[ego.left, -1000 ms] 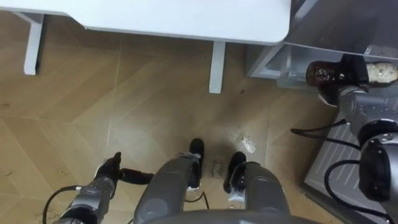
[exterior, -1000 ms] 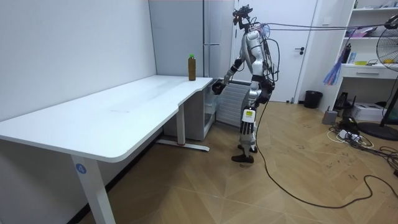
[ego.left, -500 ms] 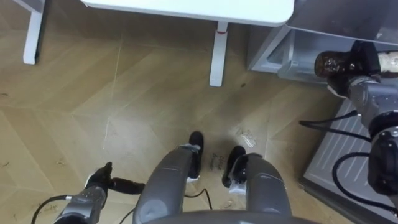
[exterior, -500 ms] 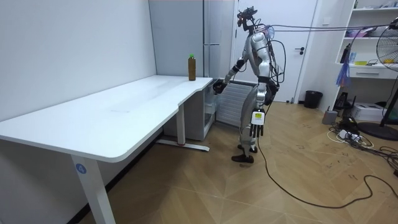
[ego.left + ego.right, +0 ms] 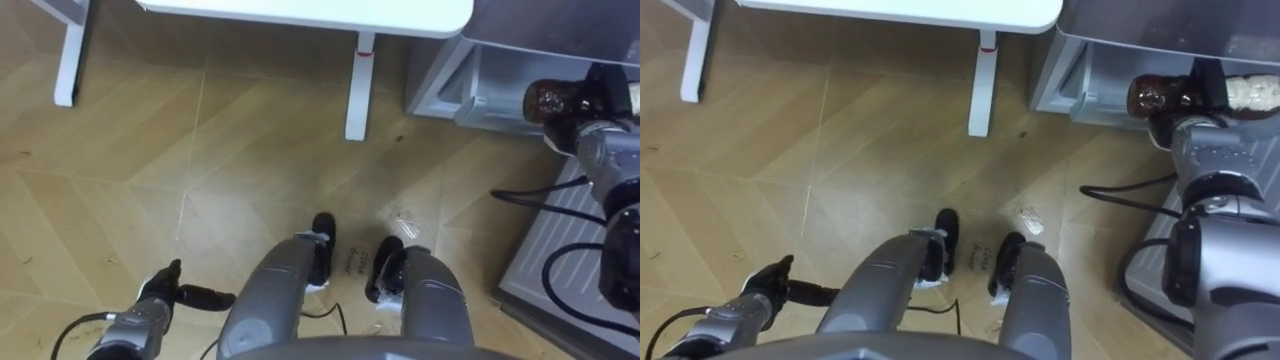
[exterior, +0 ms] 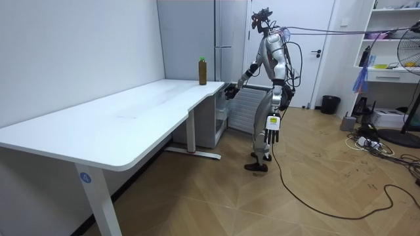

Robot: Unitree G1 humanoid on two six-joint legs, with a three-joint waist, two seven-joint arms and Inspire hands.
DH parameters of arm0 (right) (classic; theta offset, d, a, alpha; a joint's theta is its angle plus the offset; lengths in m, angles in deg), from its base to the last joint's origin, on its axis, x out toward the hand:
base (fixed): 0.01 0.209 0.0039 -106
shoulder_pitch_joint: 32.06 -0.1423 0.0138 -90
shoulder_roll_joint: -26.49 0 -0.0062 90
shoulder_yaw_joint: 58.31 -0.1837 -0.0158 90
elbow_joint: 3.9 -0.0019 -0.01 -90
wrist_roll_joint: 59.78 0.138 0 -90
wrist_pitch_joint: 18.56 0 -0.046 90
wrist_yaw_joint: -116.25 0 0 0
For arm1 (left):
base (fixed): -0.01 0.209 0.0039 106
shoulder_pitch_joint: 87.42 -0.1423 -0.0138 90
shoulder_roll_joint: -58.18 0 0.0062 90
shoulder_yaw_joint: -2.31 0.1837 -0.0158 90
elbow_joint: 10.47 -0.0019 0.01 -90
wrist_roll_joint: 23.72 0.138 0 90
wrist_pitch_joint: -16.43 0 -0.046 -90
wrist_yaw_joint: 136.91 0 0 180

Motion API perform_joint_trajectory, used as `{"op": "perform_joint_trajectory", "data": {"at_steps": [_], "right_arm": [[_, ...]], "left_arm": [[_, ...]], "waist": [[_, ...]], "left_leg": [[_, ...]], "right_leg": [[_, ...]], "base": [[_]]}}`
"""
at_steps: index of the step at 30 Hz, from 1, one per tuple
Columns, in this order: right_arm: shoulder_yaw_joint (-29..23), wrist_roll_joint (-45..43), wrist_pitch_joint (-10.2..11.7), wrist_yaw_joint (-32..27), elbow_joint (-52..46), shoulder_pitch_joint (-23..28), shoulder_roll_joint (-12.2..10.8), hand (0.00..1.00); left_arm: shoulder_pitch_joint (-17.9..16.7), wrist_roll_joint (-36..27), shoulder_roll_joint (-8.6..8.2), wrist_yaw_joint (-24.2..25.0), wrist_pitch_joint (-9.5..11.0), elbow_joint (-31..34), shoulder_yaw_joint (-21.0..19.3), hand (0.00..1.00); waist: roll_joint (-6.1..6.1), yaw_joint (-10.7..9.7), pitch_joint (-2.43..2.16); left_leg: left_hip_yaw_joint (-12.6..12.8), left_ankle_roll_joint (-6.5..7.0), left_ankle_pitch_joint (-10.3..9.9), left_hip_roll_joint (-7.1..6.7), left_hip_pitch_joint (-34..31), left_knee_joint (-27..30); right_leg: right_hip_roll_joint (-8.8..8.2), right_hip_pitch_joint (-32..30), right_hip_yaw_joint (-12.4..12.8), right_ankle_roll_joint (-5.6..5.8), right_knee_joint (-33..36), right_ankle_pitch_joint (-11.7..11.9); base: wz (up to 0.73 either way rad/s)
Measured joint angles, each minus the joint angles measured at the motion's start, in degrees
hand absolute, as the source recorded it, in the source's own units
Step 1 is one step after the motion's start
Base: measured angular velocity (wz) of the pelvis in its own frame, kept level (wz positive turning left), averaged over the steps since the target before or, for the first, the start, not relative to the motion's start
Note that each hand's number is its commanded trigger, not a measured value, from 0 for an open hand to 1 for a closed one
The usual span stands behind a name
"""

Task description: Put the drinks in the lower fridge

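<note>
My right hand (image 5: 603,92) is shut on a dark brown bottle (image 5: 547,100) that lies sideways in it, just in front of the open lower fridge compartment (image 5: 470,85) at the upper right. In the room view I stand beside the tall grey fridge (image 6: 220,39) with that hand (image 6: 231,92) stretched toward its lower part. A second brown bottle with a green cap (image 6: 203,71) stands on the far corner of the white table (image 6: 144,105). My left hand (image 5: 165,292) hangs by my side at the lower left, fingers relaxed and empty.
The white table's edge (image 5: 300,12) and its white leg (image 5: 358,85) lie ahead of my feet. A grey ribbed panel (image 5: 565,260) stands at my right. A bin (image 6: 329,103), a fan (image 6: 410,52) and cables (image 6: 367,141) are behind me.
My left arm shifted a little sideways at about the same height. The bottle in my right hand sits a little farther right in view, as the camera shifted slightly.
</note>
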Motion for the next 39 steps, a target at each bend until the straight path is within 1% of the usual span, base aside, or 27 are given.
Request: {"op": "perform_joint_trajectory", "data": {"at_steps": [4, 8, 11, 17, 24, 34, 37, 39], "right_arm": [[0.0, 1.0, 0.0, 0.0, 0.2, 0.0, 0.0, 0.0], [-0.3, 1.1, 0.1, 0.0, 0.2, 0.0, 0.0, 0.0], [-1.9, 1.1, 0.1, -0.5, 0.2, -0.4, 0.0, 0.0], [-3.5, 1.1, 0.1, -1.2, 0.2, -0.9, 0.0, 0.0], [-3.8, 1.0, 0.1, -1.2, 0.2, -0.9, 0.0, 0.0], [-3.8, 0.7, -0.2, -1.2, 0.4, -0.9, 0.0, 0.0], [-3.8, 0.8, -0.2, -1.4, 0.5, -1.0, 0.1, 0.0], [-3.8, 0.6, -0.2, -2.0, 0.5, -1.1, 0.1, 0.0]], "left_arm": [[0.0, 0.0, -0.01, 0.0, -0.8, 0.0, 0.0, 0.0], [0.0, 0.0, -0.01, 0.0, -0.8, 0.0, 0.0, 0.0], [0.0, -0.1, -0.04, 0.0, -0.9, 0.0, 0.0, 0.0], [0.0, -0.1, -0.24, 0.0, -0.9, 0.0, 0.1, 0.0], [0.0, -0.1, -0.24, 0.1, -0.9, 0.0, 0.1, 0.0], [0.0, -0.1, -0.24, -0.5, -0.9, -0.1, 0.3, 0.0], [0.0, -0.1, -0.24, -1.6, -1.3, 0.0, 1.4, 0.0], [0.0, 0.0, -0.24, -1.8, -1.9, 0.0, 1.9, 0.0]], "waist": [[0.01, -0.2, 0.01], [0.01, -0.1, 0.01], [0.01, 0.0, 0.01], [0.01, -0.2, 0.01], [-0.05, -0.1, 0.05], [-0.54, -0.4, 0.36], [-0.65, -0.3, 0.44], [-0.65, -0.3, 0.45]], "left_leg": [[0.1, -0.18, 0.0, 0.0, 0.2, -0.5], [0.1, -0.35, -0.1, 0.0, 0.4, -1.0], [0.3, -0.41, 0.0, 0.04, 0.5, -1.3], [0.4, -0.42, 0.0, 0.01, 0.5, -1.6], [0.5, -0.44, 0.0, 0.02, 0.5, -1.6], [0.5, -0.45, -0.1, -0.02, 0.4, -1.6], [0.5, -0.45, -0.1, 0.01, 0.3, -1.6], [0.4, -0.47, -0.1, 0.03, 0.2, -1.6]], "right_leg": [[0.0, 0.0, 0.0, -0.14, 0.0, -0.3], [-0.03, 0.0, 0.0, -0.25, -0.1, -0.6], [-0.04, 0.0, -0.2, -0.26, -0.5, -0.6], [-0.06, 0.1, -0.3, -0.24, -1.1, -0.6], [-0.06, 0.1, -0.3, -0.16, -1.0, -0.7], [-0.11, 0.1, -0.3, -0.11, -1.0, -0.8], [-0.05, 0.0, -0.4, -0.11, -1.1, -0.8], [0.05, 0.0, -0.4, -0.09, -1.1, -0.8]], "base": [[0.0], [0.01], [0.01], [0.0], [0.0], [0.0], [0.0], [0.0]]}}
